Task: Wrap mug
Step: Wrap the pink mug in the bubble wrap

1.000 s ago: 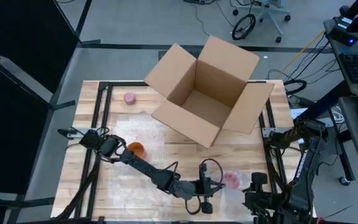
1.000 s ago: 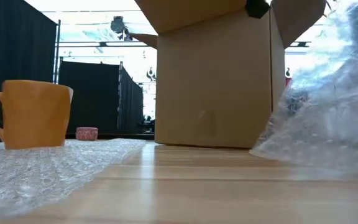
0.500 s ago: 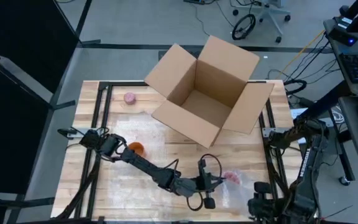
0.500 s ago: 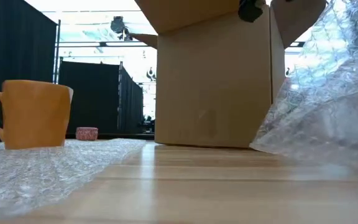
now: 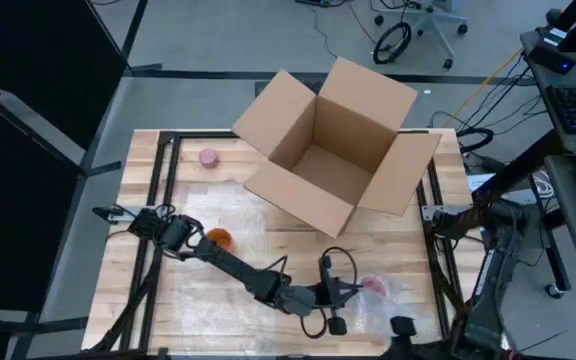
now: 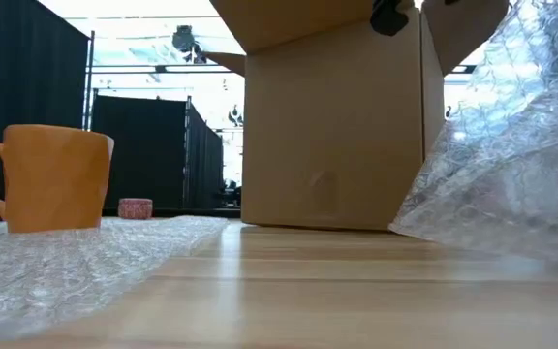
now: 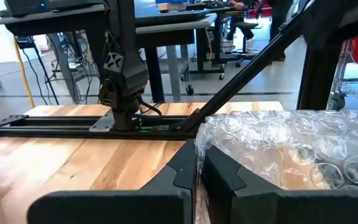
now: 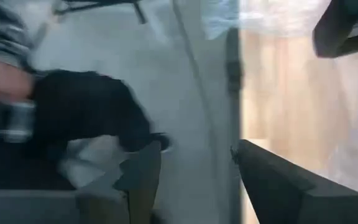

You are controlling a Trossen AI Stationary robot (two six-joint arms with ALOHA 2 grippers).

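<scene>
Low view: cardboard box (image 6: 332, 116) stands behind orange mug (image 6: 51, 177).

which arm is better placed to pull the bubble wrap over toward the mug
Left. The left gripper is shut on the bubble wrap, pinching its edge at the table's front. The mug stands beside that arm's base. The right gripper is open, hanging off the table's front-right corner.
</scene>
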